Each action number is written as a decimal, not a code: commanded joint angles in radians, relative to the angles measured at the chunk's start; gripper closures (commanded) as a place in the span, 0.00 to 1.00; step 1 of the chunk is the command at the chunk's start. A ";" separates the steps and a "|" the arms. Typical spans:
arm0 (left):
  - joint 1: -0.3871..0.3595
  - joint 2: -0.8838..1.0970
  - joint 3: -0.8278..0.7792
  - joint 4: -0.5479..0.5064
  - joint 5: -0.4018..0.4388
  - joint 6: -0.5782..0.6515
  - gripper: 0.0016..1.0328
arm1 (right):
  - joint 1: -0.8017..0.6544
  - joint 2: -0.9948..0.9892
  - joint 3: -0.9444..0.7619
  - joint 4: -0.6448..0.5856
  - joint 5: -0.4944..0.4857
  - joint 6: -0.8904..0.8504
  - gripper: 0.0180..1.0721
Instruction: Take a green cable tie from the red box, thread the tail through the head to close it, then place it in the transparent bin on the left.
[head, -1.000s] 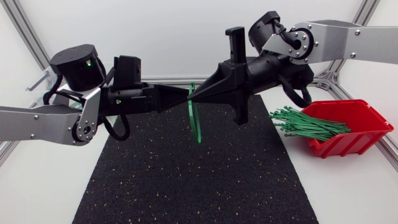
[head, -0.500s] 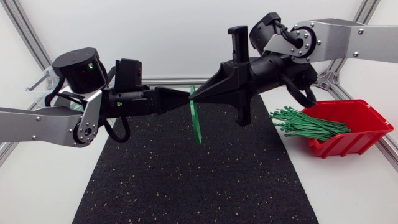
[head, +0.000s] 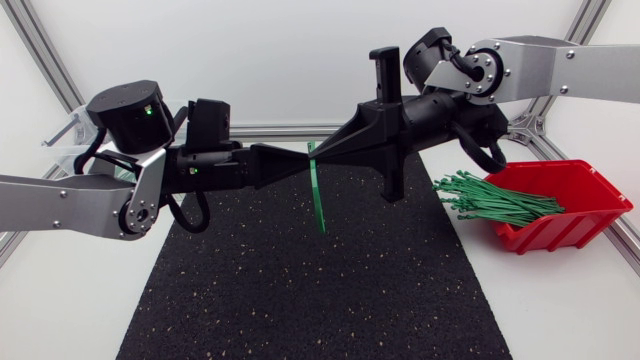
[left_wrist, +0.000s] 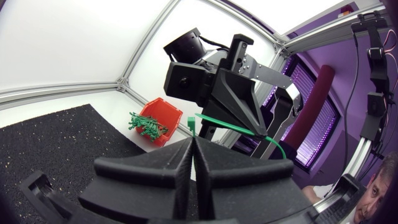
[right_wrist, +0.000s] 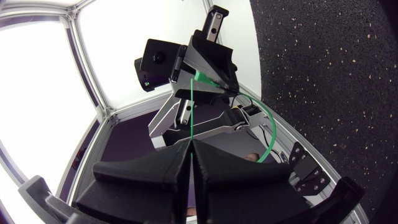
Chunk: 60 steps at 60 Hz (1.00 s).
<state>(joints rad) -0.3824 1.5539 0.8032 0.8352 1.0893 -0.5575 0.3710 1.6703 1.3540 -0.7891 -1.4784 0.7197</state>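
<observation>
While the left gripper (head: 298, 162) pinches the head end of the green cable tie (head: 318, 195), whose loop hangs above the mat (head: 300, 290) between both tips, the right gripper (head: 320, 152), clamped on the tail, should feed it straight, without twisting.

The left gripper (head: 304, 160) has pushed a little further toward the middle, and its arm has followed. The right gripper (head: 316, 155) has given way by about the same amount, so the spot where the two tips meet now sits slightly nearer the right arm's side. The tie (head: 318, 195) hanging below them showed as a broad curved loop; now it shows as a thin, nearly straight strip. It may have turned edge-on or been drawn tighter, and the head view does not show which.
</observation>
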 joint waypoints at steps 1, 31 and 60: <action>-0.009 0.009 -0.019 0.008 -0.005 -0.027 0.97 | -0.004 0.017 0.011 -0.009 -0.013 -0.016 0.94; -0.001 0.018 0.002 0.008 -0.020 -0.025 0.97 | 0.020 0.043 0.002 0.001 -0.017 -0.017 0.94; -0.009 0.002 -0.016 0.010 -0.020 -0.018 0.97 | 0.005 0.017 -0.001 0.011 -0.017 -0.017 0.94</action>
<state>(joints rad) -0.3840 1.5539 0.8028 0.8352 1.0676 -0.5575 0.3836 1.6947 1.3540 -0.7818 -1.4891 0.7090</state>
